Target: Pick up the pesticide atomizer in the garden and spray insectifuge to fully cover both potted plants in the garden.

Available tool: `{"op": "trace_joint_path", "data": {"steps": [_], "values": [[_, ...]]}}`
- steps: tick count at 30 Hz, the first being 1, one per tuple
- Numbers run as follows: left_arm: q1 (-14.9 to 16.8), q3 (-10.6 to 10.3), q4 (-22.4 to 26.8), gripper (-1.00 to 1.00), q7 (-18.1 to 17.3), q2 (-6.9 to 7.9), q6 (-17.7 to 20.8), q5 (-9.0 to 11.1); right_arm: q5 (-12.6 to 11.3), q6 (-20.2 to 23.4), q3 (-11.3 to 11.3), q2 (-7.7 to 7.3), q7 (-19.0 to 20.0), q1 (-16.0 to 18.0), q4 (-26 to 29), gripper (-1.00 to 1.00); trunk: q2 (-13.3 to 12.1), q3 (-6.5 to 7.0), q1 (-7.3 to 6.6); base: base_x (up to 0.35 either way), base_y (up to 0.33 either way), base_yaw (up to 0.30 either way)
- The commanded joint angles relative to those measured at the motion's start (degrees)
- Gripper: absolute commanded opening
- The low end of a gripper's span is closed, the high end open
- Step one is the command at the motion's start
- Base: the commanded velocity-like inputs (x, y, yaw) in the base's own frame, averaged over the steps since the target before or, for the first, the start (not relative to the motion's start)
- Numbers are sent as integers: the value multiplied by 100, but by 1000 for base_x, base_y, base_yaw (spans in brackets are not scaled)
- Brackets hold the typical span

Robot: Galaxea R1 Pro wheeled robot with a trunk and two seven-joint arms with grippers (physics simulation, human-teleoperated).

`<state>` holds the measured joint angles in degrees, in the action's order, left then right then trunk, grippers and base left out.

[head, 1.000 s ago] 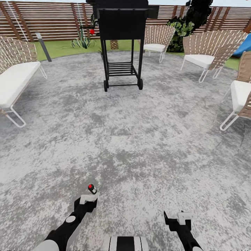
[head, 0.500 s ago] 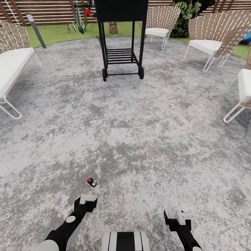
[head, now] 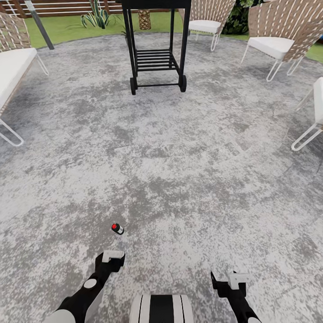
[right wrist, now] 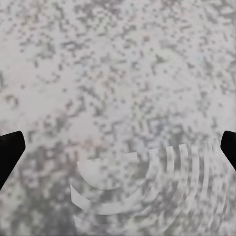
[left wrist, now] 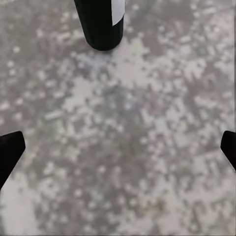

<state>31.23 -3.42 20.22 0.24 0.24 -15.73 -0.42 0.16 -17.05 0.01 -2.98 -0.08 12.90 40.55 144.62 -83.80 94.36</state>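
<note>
- Far left: you get just a slice of the white-cushioned bench [head: 13, 72], cut by the frame edge; the grey bollard post [head: 39, 24] behind it loses its top to the upper edge.
- Spiky agave [head: 96, 17] on the lawn strip [head: 67, 29]: leaves clipped at the top, hard to read; potted plants can't be made out anywhere.
- Pesticide atomizer [head: 117, 229] stands upright on the grey paving [head: 179, 179], just ahead of your left gripper [head: 112, 256], not touching it; in the head view it's tiny, only red top + dark body; in the left wrist cam only the lower dark body and a bit of white label [left wrist: 101, 22] show, top cut off.
- Left gripper: wrist cam shows two dark fingertips [left wrist: 10, 152] at opposite edges, spread wide, nothing between them but paving.
- Black grill cart [head: 156, 49], centre back: only legs, slatted shelf, wheels; body cut off by the top edge.
- Right gripper [head: 231, 282]: fingertips [right wrist: 10, 150] likewise far apart at the frame edges, holding nothing; faint curved ripple pattern on the ground under it, can't tell what it is.
- Right side: woven chairs [head: 278, 40] partly cropped; nearest one [head: 312, 121] is just a leg + cushion edge.
- Vs 0.5 s ago: whole view has tipped further down, so fence and far furniture slid toward the top; that's cam motion; the atomizer sits a bit higher relative to the left gripper, gap slightly bigger; arms look about the same.
</note>
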Motion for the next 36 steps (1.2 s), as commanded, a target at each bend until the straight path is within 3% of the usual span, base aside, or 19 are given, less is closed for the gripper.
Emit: {"op": "trace_joint_path", "data": {"steps": [1,36], "values": [[0,-15,-6,100,3,3,-35,-3,2,-17,0,-1,-1,2,-1,100,1,-3,-1,0,0,0],[-11,-16,-9,100,3,3,-88,-2,1,-17,-1,-1,-1,2,10,100,1,-4,-1,112,12,0]]}}
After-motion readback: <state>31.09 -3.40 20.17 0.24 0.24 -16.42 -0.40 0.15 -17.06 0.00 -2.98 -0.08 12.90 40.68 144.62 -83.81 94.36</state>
